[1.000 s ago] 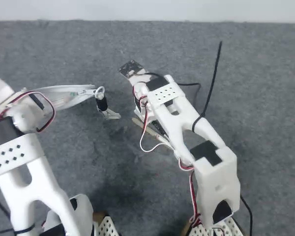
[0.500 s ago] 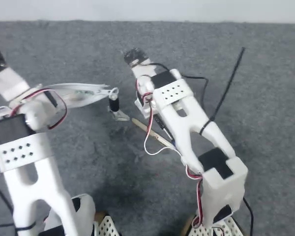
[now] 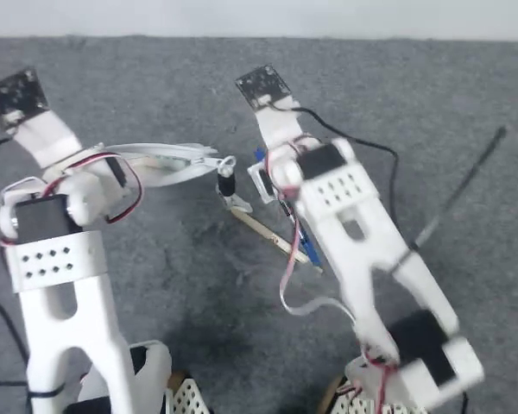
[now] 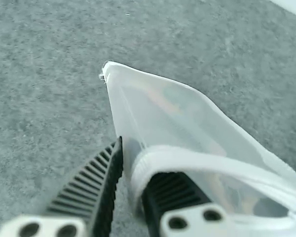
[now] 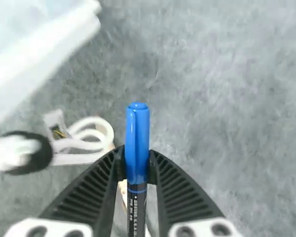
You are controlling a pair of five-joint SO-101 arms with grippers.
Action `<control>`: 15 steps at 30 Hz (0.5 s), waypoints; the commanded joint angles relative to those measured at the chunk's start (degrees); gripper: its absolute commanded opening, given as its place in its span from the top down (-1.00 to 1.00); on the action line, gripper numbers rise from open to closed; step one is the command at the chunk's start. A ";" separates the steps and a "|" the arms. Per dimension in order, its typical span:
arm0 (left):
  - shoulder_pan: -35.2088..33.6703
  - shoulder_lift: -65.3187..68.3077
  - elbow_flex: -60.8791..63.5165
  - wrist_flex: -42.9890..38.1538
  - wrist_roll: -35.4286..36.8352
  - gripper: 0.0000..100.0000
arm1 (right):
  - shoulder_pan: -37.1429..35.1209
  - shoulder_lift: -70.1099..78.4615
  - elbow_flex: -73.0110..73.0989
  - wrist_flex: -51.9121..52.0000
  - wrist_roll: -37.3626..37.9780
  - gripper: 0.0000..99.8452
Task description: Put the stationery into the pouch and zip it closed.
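From above, we see the pouch hanging off the bench, held up at one end by the left arm. A second ago its zip end lay farther to the left. Now it has travelled right, and the black fob dangling from the zip hangs right at the upper end of the wooden stick lying on the bench. The left arm's wrist has lifted and turned, so its camera board now shows at the top left. The right arm has lifted higher above the bench. Its cable is smeared with motion.

In the left wrist view, the left jaws are closed on the pouch's zip-side edge. One pad lies inside the opening and the other outside. The translucent bag extends away from them over the grey bench.

In the right wrist view, the right jaws are clamped on a blue pen, whose capped end points forward above the bench. The pouch's mouth sits just ahead and to one side. The fob and a white ring lie between the pouch and the jaws. The pen is outside the pouch.
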State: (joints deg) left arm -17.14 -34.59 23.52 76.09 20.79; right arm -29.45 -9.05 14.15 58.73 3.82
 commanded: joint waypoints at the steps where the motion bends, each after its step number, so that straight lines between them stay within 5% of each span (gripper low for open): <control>1: 2.46 -0.88 -1.27 -1.32 0.70 0.98 | 0.92 -15.16 10.55 -11.30 -0.70 0.99; 15: 4.92 -0.97 -4.44 3.60 -0.97 0.98 | 0.75 -39.25 24.26 -19.12 -12.22 0.99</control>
State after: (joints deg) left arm -13.01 -34.59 22.90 79.52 20.44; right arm -29.45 -42.73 38.86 40.97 -6.29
